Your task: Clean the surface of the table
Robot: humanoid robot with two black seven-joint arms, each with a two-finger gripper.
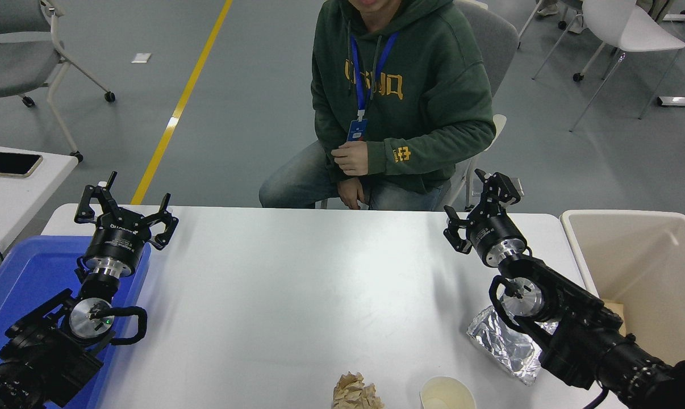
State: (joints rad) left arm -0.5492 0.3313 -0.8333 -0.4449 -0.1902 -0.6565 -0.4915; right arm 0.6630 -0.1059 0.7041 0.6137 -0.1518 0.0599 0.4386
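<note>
The white table surface (pixel 297 295) fills the middle of the view. On its near edge lie a crumpled brown paper ball (pixel 356 392), a white paper cup (pixel 447 393) and a crumpled sheet of silver foil (pixel 504 343), which is partly under the right arm. My right gripper (pixel 472 200) is open and empty, raised near the table's far right edge, well beyond the foil. My left gripper (pixel 124 197) is open and empty, parked over the table's far left corner.
A blue tray (pixel 24 278) sits under the left arm at the left edge. A beige bin (pixel 638 267) stands at the table's right side. A person in a green hoodie (pixel 399 91) sits at the far side. A smaller white table with a phone (pixel 10 163) stands at left.
</note>
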